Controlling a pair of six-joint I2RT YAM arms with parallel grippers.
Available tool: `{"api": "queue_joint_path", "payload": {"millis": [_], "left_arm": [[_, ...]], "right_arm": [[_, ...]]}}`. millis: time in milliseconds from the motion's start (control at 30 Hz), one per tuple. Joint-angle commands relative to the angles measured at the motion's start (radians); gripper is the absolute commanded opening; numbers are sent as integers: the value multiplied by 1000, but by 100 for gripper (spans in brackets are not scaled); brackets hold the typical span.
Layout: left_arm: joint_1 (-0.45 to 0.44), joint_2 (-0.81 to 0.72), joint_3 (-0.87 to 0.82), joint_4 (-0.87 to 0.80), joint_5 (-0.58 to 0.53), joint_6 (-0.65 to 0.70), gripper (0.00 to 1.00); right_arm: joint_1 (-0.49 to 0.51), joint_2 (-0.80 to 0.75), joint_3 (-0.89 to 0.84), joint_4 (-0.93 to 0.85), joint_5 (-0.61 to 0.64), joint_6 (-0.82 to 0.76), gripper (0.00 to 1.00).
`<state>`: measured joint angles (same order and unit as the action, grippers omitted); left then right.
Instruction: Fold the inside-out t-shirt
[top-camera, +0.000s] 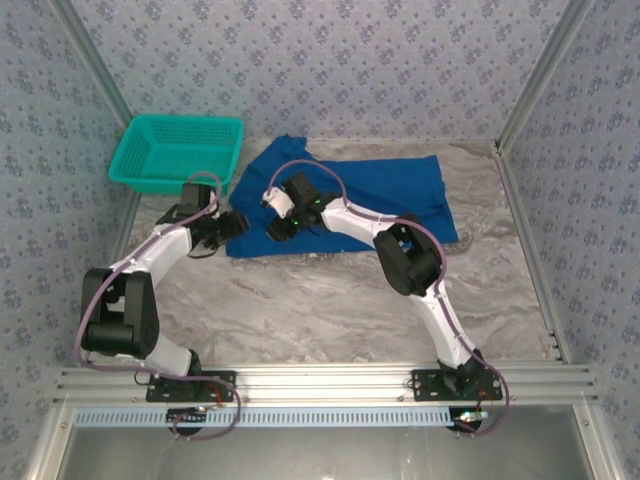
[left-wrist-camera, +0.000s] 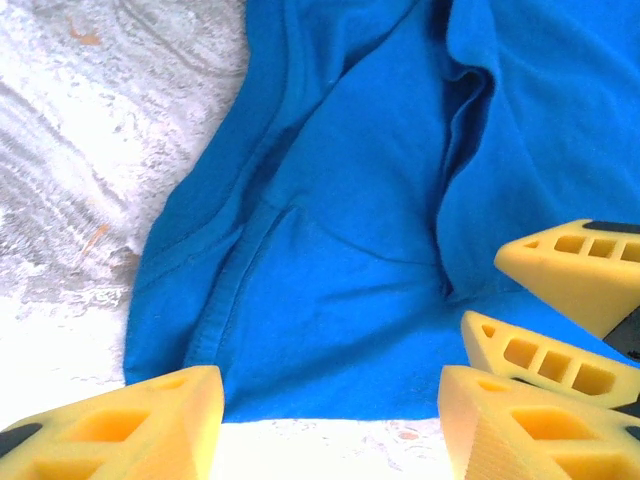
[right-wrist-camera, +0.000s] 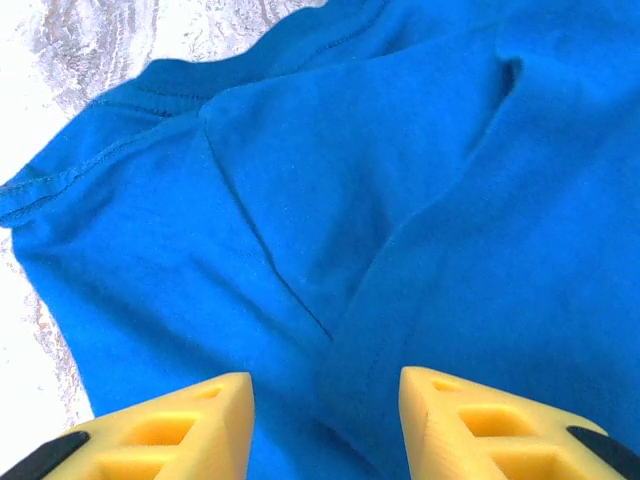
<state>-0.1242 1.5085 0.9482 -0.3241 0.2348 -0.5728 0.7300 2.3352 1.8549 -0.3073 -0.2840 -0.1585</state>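
Note:
The royal-blue inside-out t-shirt (top-camera: 385, 195) lies spread and rumpled on the marbled table (top-camera: 320, 310), toward the back. Both grippers are at its near-left corner. My left gripper (top-camera: 234, 222) is open just off the shirt's hem, its yellow fingers (left-wrist-camera: 150, 425) straddling the edge of the cloth (left-wrist-camera: 340, 300) with nothing between them. My right gripper (top-camera: 279, 228) hovers open over a creased seam of the shirt (right-wrist-camera: 330, 200), its pads (right-wrist-camera: 180, 425) apart and holding nothing. In the left wrist view the right gripper (left-wrist-camera: 482, 292) sits close by on the right, low over the fabric.
A teal mesh basket (top-camera: 177, 150) stands at the back left, just beyond the left gripper. Patterned walls and metal frame posts (top-camera: 530, 90) enclose the table. Bare marble runs between the shirt and the arm bases.

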Motion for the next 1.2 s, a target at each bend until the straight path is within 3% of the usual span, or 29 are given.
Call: {"api": "queue_joint_path", "payload": {"millis": [0, 367, 533, 767, 933, 1133, 1167], "left_arm": [[9, -39, -8, -36, -7, 19, 59], [18, -52, -19, -35, 2, 24, 59], [21, -57, -23, -36, 8, 26, 59], [21, -61, -25, -39, 10, 28, 59], [21, -63, -31, -39, 16, 27, 59], [21, -71, -39, -42, 19, 28, 59], [21, -73, -40, -43, 19, 30, 59]], "right_arm": [[2, 36, 54, -88, 33, -58, 45], [11, 113, 178, -218, 104, -60, 38], [9, 116, 200, -221, 119, -46, 19], [-28, 108, 246, -204, 68, 39, 7], [-70, 107, 266, -171, 31, 125, 7], [-146, 147, 328, -158, 171, 273, 7], [-162, 164, 355, -172, 193, 304, 12]]}}
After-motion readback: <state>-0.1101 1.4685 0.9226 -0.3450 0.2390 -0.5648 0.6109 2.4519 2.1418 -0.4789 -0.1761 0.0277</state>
